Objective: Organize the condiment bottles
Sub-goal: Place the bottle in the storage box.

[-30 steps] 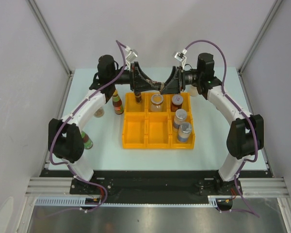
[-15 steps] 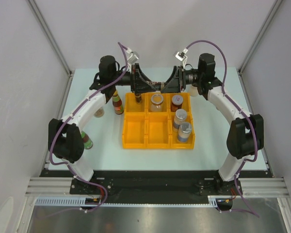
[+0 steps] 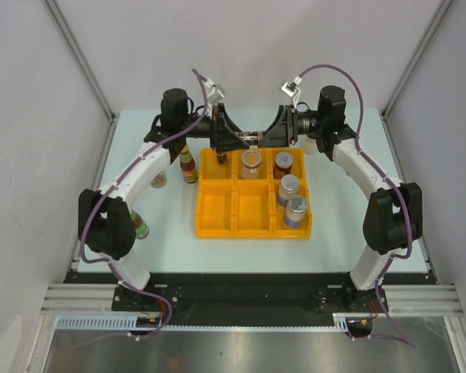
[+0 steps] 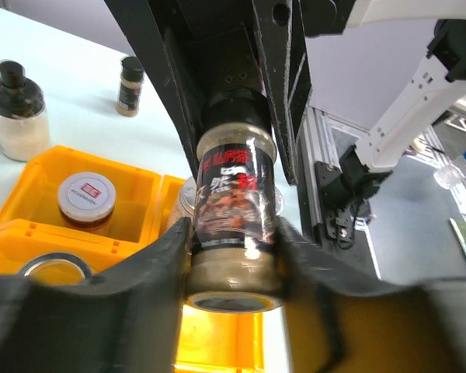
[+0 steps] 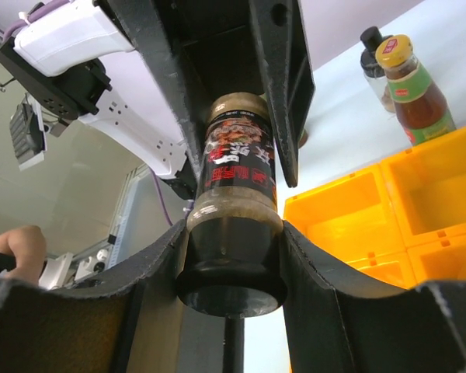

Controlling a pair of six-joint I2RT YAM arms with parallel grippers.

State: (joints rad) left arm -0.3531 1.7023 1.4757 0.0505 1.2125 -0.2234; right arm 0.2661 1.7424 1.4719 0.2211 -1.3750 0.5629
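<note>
The pale bench [image 3: 334, 249] carries a yellow tray [image 3: 252, 232] of 6 compartments at its centre. The left arm [image 3: 144, 167] and right arm [image 3: 361, 167] curve in from either side and meet over the tray's far edge. There the left hand [image 4: 234, 233] and right hand [image 5: 234, 233] face each other, the right clamped on 1 spice jar [image 4: 234, 179] lying level in the air between them, the left just opening to let go of it. The left hand is at its base end and the right hand grips its black cap.

Below, the tray's far row holds a clear jar [image 3: 252, 162] in the middle compartment and a white-lidded jar [image 3: 283, 163] in the right one. A dark bottle [image 3: 221, 159] in the left one is mostly hidden under the left hand. 2 shakers [image 3: 288, 186] stand in the near right compartment. A sauce bottle [image 3: 188, 165] stands on the bench just beside the tray's left wall. Another sauce bottle [image 3: 140, 225] stands near the left arm's elbow.
</note>
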